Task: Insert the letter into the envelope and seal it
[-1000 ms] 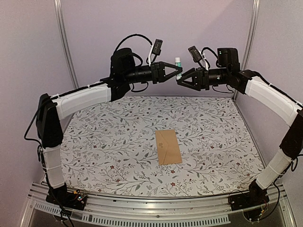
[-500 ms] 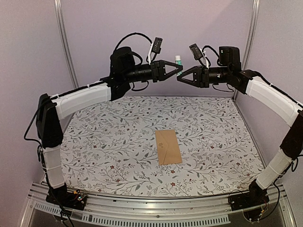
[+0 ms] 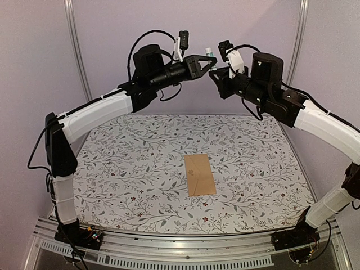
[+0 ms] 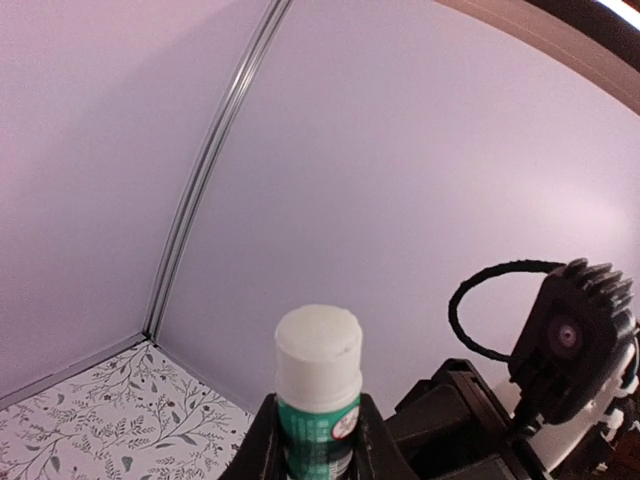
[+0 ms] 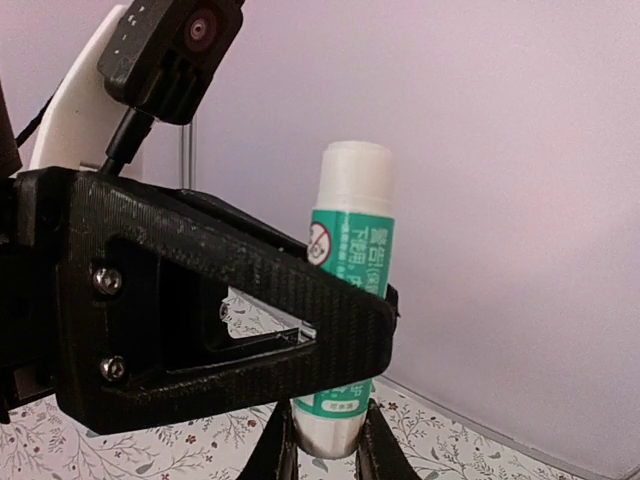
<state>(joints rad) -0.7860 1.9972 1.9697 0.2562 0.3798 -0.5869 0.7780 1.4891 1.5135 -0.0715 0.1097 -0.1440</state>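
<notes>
The tan envelope (image 3: 199, 174) lies flat on the floral table, near the middle. The cream letter is not in view. High above the table's far side both grippers meet at a green glue stick with a white cap (image 3: 208, 52). My left gripper (image 3: 211, 61) is shut on the stick's green body (image 4: 318, 400), cap pointing up. My right gripper (image 3: 216, 74) is shut on the stick's silver bottom end (image 5: 335, 440), just below the left gripper's black finger (image 5: 220, 300). The left gripper (image 4: 318, 445) and the right gripper (image 5: 328, 450) each show at the bottom edge of their own wrist view.
The floral table cover (image 3: 129, 163) spreads under both arms. Purple walls with metal corner posts (image 3: 76, 50) close the back and sides. The right arm's wrist camera (image 4: 575, 335) sits close beside the left gripper.
Both arms have risen and moved closer. The right wrist has turned, and its gripper, open at the stick before, now closes on the stick's bottom end. The envelope has not moved.
</notes>
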